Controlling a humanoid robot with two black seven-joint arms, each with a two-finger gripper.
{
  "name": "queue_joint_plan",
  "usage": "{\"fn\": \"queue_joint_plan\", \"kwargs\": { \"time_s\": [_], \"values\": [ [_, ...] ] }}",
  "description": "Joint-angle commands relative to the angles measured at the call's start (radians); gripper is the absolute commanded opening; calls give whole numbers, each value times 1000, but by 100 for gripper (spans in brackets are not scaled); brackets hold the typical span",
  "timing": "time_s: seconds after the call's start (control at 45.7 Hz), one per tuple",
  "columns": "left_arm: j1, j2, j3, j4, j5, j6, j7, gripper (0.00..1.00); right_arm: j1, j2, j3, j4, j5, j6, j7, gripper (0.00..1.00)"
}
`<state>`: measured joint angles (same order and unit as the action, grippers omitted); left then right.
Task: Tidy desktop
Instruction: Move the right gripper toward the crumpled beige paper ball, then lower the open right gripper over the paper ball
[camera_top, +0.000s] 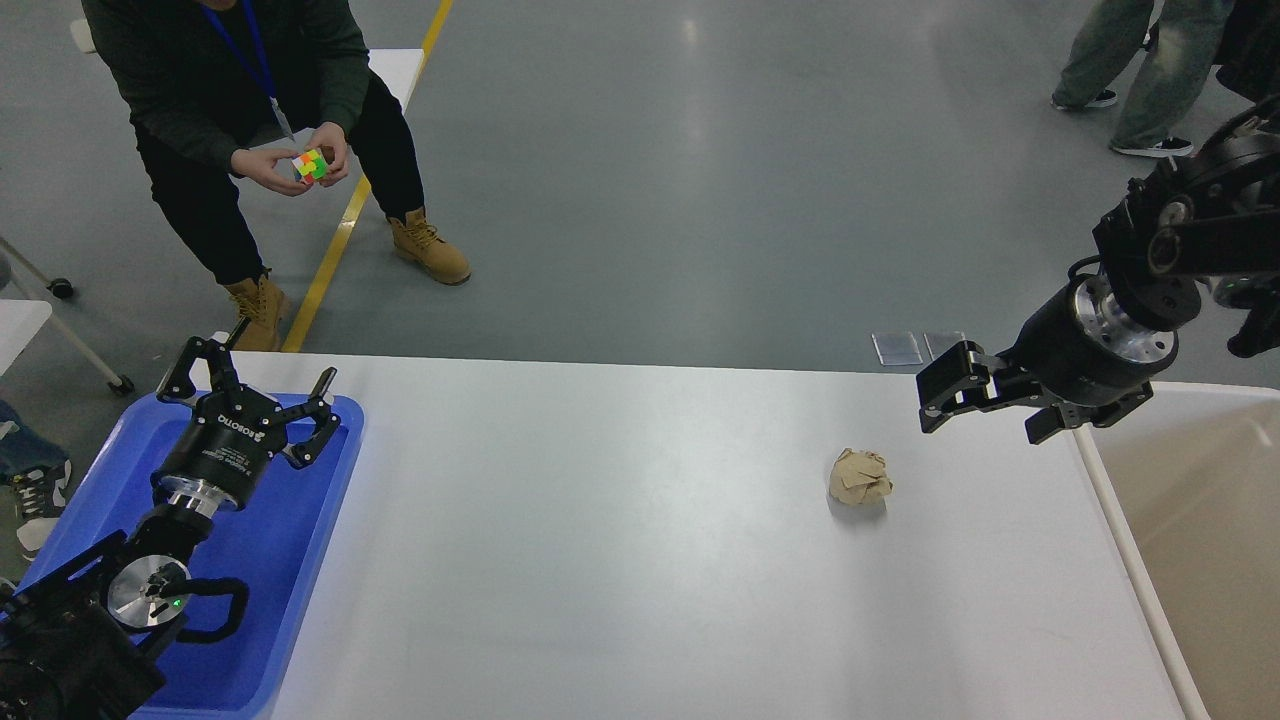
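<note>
A wide white worktop (620, 540) fills the lower and middle part of the frame, its far edge running across the centre. A crumpled ball of brown paper (860, 476) sits alone on it, right of centre. At the lower left a blue plastic tray (290, 600) lies on the worktop's left end. The left gripper (255, 392) hangs over the tray's far end, jaws spread wide and holding nothing. At the right, the right gripper (945, 395) reaches in from the upper right and hovers above the worktop, just up and right of the paper ball and apart from it; its jaws point left and are seen side-on, and they are open. A beige bin (1200, 520) stands beside the worktop's right edge. In the upper left, a person (250, 90) in dark clothes and tan boots crouches on the grey floor, holding a coloured puzzle cube (311, 165) in both hands
</note>
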<state>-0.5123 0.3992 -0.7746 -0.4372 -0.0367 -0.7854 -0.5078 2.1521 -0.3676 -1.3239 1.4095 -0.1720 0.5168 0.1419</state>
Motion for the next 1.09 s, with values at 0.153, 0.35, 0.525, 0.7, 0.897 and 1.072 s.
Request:
{"fn": "queue_joint_plan", "kwargs": {
  "time_s": [0.153, 0.35, 0.525, 0.7, 0.897, 1.072],
  "values": [
    [0, 0, 0, 0, 0, 0, 0, 99, -11, 32, 14, -6, 5, -44, -1, 100],
    [0, 0, 0, 0, 0, 0, 0, 99, -27, 42, 25, -33, 5, -60, -1, 100],
    [0, 0, 0, 0, 0, 0, 0, 99, -83, 55, 52, -84, 5, -106, -1, 100],
    [0, 0, 0, 0, 1, 0, 0, 99, -119, 119, 52, -132, 3, -138, -1, 100],
    [0, 0, -2, 0, 1, 0, 0, 99, -207, 220, 51, -257, 20, -182, -2, 100],
    [0, 0, -2, 0, 0, 0, 0, 99, -294, 280, 42, -351, 120, -193, -2, 100]
  ]
}}
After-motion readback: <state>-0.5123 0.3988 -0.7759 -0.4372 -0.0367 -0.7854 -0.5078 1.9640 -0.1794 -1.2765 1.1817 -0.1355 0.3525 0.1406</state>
